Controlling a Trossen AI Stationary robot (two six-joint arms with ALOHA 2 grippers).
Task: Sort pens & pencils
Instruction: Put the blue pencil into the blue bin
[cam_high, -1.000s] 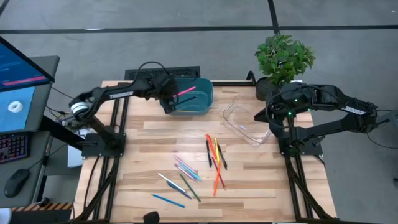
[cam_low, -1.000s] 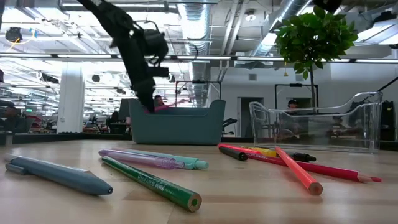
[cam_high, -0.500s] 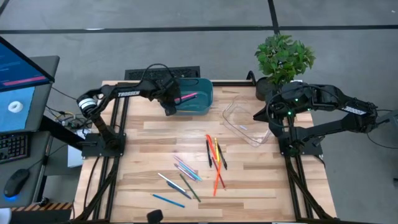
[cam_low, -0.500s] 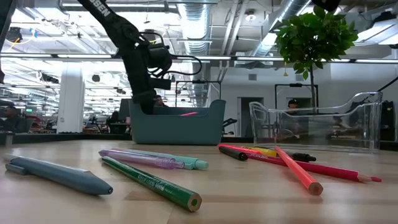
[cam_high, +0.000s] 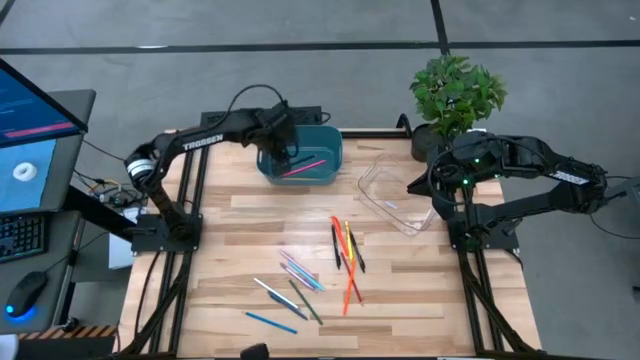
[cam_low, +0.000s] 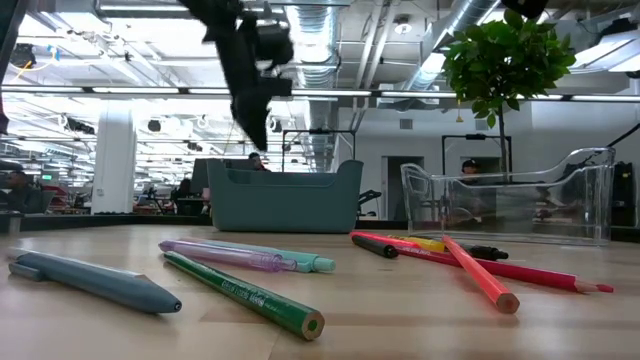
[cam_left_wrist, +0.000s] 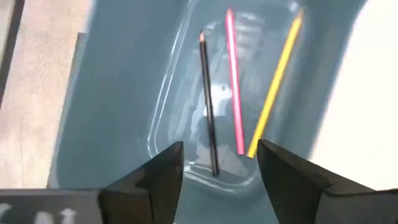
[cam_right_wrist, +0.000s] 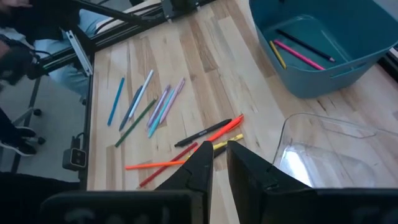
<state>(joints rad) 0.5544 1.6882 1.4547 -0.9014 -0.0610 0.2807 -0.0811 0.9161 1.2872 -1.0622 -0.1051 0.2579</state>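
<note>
My left gripper hangs open above the teal bin, with nothing between its fingers. On the bin's floor lie a pink pencil, a black pencil and a yellow pencil, side by side. Several more pens & pencils lie flat on the table's middle: a red, orange and black group and a blue, teal and purple group. My right gripper waits slightly open at the table's right, above the clear tray.
A potted plant stands at the far right corner behind the clear tray. A monitor and a keyboard sit off the table's left edge. In the low view a grey pen and a green pencil lie nearest the front edge.
My left gripper has gone from the bin's left rim toward the table's right, over the bin, and has risen. It has opened and let go of the pink pencil, which stuck out slanting over the bin and now lies flat on the bin's floor.
</note>
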